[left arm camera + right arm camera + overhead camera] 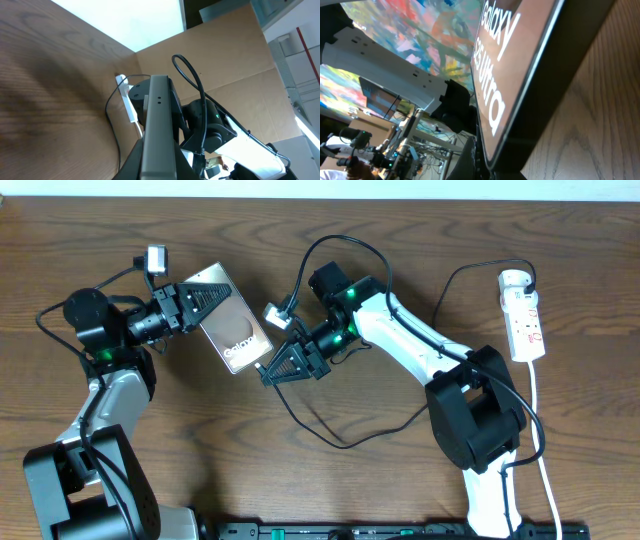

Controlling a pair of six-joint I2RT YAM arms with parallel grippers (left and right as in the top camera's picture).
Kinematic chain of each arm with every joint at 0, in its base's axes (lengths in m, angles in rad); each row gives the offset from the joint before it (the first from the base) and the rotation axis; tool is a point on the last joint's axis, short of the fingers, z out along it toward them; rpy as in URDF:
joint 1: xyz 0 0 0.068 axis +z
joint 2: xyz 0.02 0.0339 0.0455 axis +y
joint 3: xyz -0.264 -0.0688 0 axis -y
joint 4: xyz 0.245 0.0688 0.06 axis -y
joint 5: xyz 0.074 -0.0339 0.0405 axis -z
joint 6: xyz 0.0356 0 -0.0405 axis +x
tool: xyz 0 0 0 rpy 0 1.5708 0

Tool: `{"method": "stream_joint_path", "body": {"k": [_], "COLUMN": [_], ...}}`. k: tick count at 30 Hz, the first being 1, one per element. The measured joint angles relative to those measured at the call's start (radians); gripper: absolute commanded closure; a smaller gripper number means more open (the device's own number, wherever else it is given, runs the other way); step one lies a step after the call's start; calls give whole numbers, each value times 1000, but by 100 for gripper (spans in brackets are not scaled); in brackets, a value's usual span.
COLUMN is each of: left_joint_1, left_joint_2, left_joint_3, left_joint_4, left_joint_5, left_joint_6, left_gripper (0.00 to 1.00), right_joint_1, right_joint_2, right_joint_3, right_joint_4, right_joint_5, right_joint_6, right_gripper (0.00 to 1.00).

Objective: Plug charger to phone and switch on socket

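The phone (232, 325) is a dark slab with white "Galaxy" lettering, held off the table by my left gripper (205, 302), which is shut on its far-left end. In the left wrist view its grey edge (159, 125) runs up between my fingers (159, 167). My right gripper (268, 372) sits at the phone's lower right end, shut on the tip of the charger; its thin black cable (340, 443) loops across the table to the white socket (524, 315) at the far right. In the right wrist view the phone (520, 60) fills part of the frame and hides the plug tip.
The socket's thick white cord (540, 430) runs down the right side of the table. The socket also shows in the left wrist view (128, 102), with the black cable (112, 130) beside it. My right arm (420, 345) lies between phone and socket.
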Motion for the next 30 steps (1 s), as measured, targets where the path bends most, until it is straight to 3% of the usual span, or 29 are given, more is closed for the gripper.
{"method": "stream_joint_path", "body": {"k": [30], "left_joint_1": [-14], "left_joint_2": [0], "left_joint_3": [0], "left_joint_4": [0], "left_joint_5": [-8], "left_joint_6": [24], "left_gripper": [93], "right_joint_1": [0], "right_joint_2": [0], "right_joint_3": [-2], "right_joint_4": [48], "right_joint_5": [19], "right_joint_6": [47], "right_gripper": [99]}}
